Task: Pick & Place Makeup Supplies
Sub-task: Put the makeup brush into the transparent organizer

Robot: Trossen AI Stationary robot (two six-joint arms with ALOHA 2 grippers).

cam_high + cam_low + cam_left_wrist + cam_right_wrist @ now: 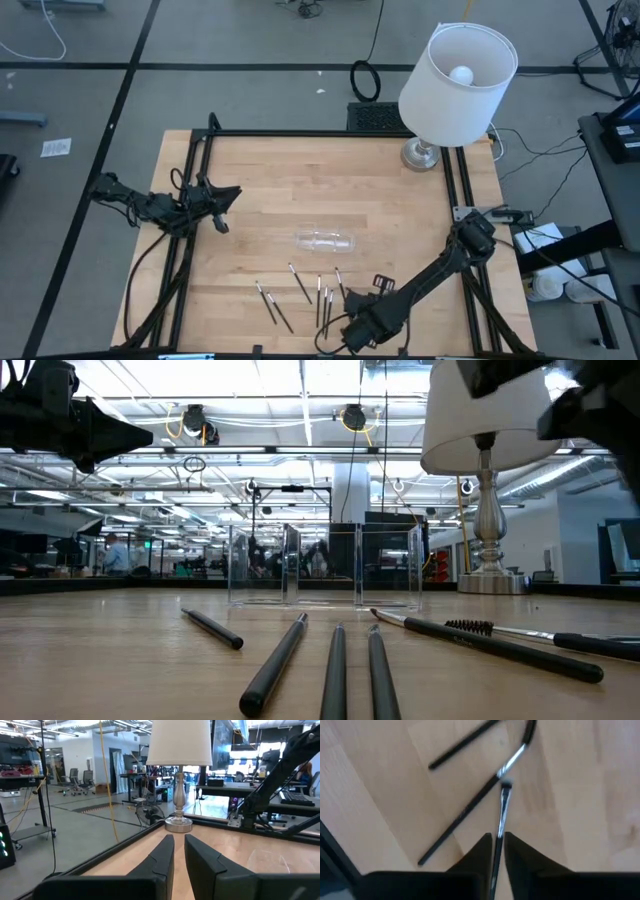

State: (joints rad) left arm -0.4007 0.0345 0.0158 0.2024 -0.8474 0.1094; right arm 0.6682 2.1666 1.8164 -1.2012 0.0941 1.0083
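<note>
my right gripper (358,333) sits low at the table's near edge, arm stretched in from the right, its fingers (481,851) slightly open and empty above a thin makeup brush (501,815) that lies on the table. my left gripper (222,195) waits well apart at the left edge, fingers (162,857) nearly together around nothing. the other makeup sticks (300,285) lie scattered on the wooden table (270,180) near the front. the clear plastic tray (325,240) sits just beyond them; i cannot tell what it holds. a lamp (455,85) stands at the far right corner.
</note>
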